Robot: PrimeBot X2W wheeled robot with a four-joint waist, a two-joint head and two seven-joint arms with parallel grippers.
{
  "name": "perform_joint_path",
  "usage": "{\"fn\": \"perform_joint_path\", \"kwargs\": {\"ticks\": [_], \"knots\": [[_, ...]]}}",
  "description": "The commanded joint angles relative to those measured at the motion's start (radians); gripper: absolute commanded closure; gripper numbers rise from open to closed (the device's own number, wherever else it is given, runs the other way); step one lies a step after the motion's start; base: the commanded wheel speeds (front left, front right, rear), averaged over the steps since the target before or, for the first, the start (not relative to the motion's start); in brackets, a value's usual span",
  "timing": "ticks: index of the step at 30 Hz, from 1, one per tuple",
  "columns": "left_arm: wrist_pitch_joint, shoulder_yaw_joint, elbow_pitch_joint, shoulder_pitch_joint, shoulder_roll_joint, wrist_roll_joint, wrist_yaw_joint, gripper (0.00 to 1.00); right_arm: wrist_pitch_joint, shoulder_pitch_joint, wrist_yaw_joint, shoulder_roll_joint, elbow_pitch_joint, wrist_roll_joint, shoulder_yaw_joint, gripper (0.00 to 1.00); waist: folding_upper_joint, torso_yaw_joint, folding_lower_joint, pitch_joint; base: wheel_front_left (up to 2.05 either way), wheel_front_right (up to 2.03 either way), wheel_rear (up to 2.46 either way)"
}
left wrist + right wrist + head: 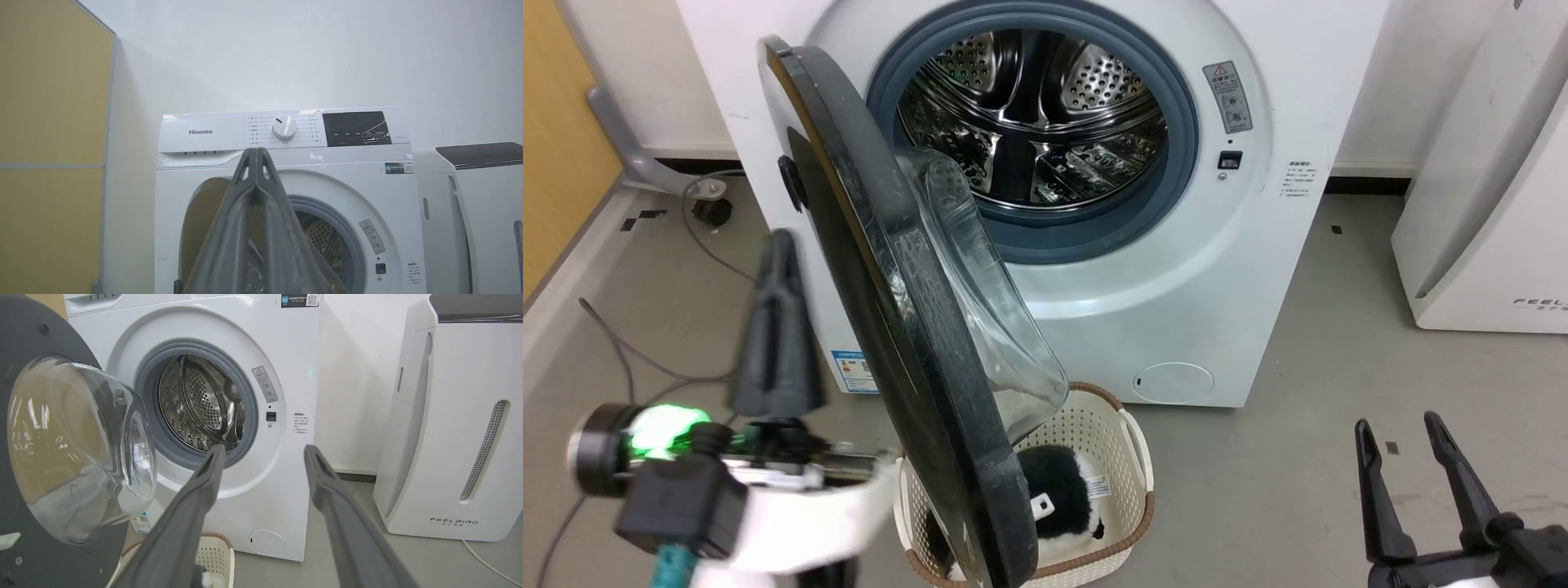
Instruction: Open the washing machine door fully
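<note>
Left claw (781, 245) first: fingers pressed together, holding nothing, just left of the washing machine door (907, 327) on its outer side. Door's wide open, about square to the washing machine (1258, 269), but I reckon my own arm could block the swing, or the door drifts back shut. Laundry basket (1125, 457) sits under its lower edge and might snag. Right claw (1398, 423): fingers apart, empty, well clear.

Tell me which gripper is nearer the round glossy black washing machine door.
Left. The left gripper, shut, is beside the door, at its outer face; the right gripper, open, sits low, well off to its right.
</note>
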Motion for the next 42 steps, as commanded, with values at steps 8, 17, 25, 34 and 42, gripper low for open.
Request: {"fn": "perform_joint_path", "kwargs": {"ticks": [8, 17, 25, 34, 42], "knots": [[-0.004, -0.188, -0.095, -0.008, -0.008, 0.011, -0.053, 1.00, -0.004, 0.022, 0.001, 0.006, -0.008, -0.004, -0.003, 0.00, -0.0001, -0.001, 0.0000, 0.001, 0.00, 0.00, 0.00], [-0.004, -0.385, -0.107, 0.030, -0.010, 0.026, -0.082, 1.00, -0.004, 0.021, 0.001, 0.006, -0.005, -0.002, -0.010, 0.00, -0.0001, 0.013, 0.0000, 0.005, 0.00, 0.00, 0.00], [-0.004, -0.516, -0.056, 0.082, -0.003, 0.039, -0.105, 1.00, -0.004, 0.014, 0.001, 0.006, 0.000, 0.001, -0.007, 0.00, -0.0001, 0.028, 0.0000, 0.015, 0.00, 0.00, 0.00], [-0.004, -0.573, 0.046, 0.145, 0.013, 0.038, -0.102, 1.00, -0.004, 0.006, 0.001, 0.006, 0.003, 0.006, -0.006, 0.00, -0.0001, 0.044, 0.0000, 0.028, 0.00, 0.00, 0.00], [-0.004, -0.555, 0.158, 0.170, 0.018, 0.027, -0.069, 1.00, -0.004, 0.001, 0.001, 0.006, 0.005, 0.004, -0.006, 0.00, -0.0001, 0.049, 0.0000, 0.037, 0.00, 0.00, 0.00]]}}
